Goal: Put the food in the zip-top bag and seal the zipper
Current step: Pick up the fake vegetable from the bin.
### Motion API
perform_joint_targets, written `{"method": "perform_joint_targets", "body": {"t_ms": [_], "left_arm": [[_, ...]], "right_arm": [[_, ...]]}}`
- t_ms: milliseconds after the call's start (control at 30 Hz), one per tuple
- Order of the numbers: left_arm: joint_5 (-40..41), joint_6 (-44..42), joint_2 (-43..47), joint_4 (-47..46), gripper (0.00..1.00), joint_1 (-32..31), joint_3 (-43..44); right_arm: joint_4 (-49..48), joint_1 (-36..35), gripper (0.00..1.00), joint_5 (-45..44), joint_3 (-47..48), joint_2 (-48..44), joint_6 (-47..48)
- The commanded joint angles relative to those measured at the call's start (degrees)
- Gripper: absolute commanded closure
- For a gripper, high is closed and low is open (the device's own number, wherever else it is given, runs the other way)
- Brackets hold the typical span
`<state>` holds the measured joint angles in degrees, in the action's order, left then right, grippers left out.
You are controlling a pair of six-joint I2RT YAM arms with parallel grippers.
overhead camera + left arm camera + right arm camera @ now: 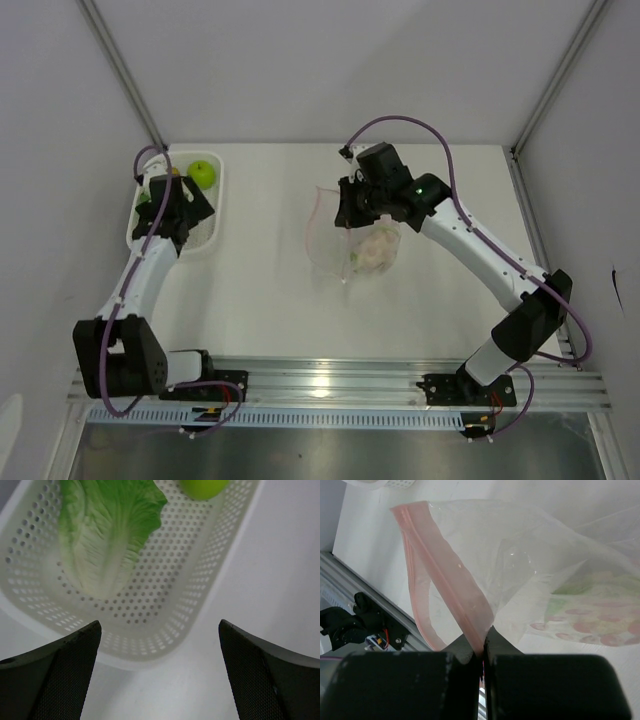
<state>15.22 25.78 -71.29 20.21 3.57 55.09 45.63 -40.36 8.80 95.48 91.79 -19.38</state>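
**Containers.** A white basket (216, 200) is sitting at the far left of the desk (270, 300). It is holding an apple (203, 174) in its far right corner. A cabbage (107, 535) is lying flat on its perforated floor, close beside the apple. The bag (330, 245) is resting near the middle of the desk, well apart from the basket. It is holding a pale piece (376, 247) with green and pinkish markings toward its near right end. The crinkled film is blurring that piece, so its kind cannot be told.

**Hands.** The left hand (159, 625) is hovering over the near end of the basket. Its fingers (55, 680) are spread wide with nothing between them, and the cabbage and apple are lying beyond the fingertips, untouched. The right hand (482, 647) is pressed together on the zipper (445, 575). It is pinching the pink strip at one point, and the strip is running up and away from there to the bag's corner.

**Surroundings.** In the top view the left arm is covering much of the basket's interior, hiding most of the cabbage. The right arm is overlapping the bag's far edge. A metal rail (400, 375) is running along the near edge of the desk, carrying both arm bases.
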Motion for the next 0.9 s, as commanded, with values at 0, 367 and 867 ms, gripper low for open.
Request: {"method": "perform_joint_targets", "body": {"t_ms": [0, 367, 867], "left_arm": [[8.1, -7.9, -5.8, -0.3, 0.00, 0.6, 6.0], [5.8, -8.5, -17.3, 7.8, 0.02, 6.1, 16.5], [2.4, -1.6, -20.3, 3.6, 0.08, 7.1, 7.9]], "right_arm": [[-3.7, -1.2, 1.00, 2.8, -1.1, 0.8, -0.2], [-5.5, -2.9, 1.00, 4.0, -2.6, 0.0, -0.5], [-6.5, -3.0, 1.00, 4.3, -4.4, -1.4, -0.2]]}}
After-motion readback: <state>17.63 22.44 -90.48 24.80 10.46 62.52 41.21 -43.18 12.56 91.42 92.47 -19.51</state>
